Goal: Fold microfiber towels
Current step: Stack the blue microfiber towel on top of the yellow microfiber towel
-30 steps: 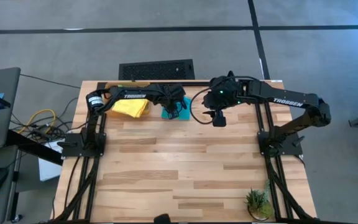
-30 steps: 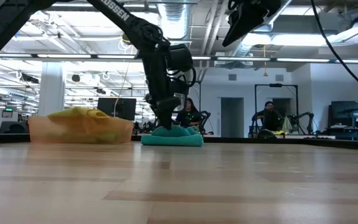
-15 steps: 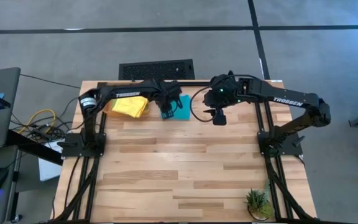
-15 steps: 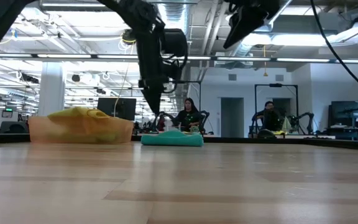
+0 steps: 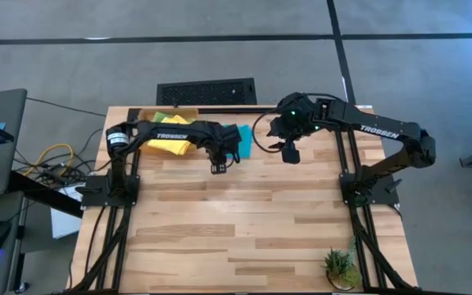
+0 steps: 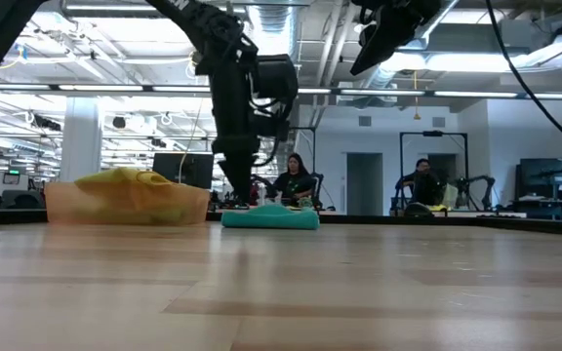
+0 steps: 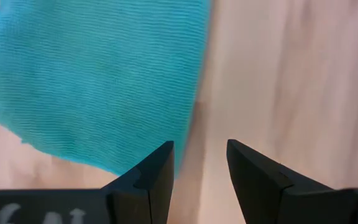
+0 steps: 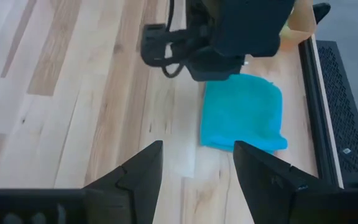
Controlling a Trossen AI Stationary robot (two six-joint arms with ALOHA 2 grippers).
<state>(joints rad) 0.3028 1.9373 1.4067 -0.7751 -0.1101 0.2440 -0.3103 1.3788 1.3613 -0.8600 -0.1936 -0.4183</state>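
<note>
I see the folded teal towel (image 5: 242, 139) flat on the table (image 5: 244, 221) nr its far edge. L gripper (image 7: 199, 163) — fingers spread, empty — hangs just beside it. R gripper (image 8: 194, 163), also spread, hovers high above. Yellow towel (image 5: 167, 145) in the orange tray (image 6: 125, 204).

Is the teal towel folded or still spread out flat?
Folded. The teal towel lies as a compact rectangle near the far edge, and the low view shows it as a thick pad, not one layer.

one teal towel (image 5: 242, 140), one yellow towel (image 5: 169, 144), one orange tray (image 6: 125, 205), one potted plant (image 5: 340, 267)
</note>
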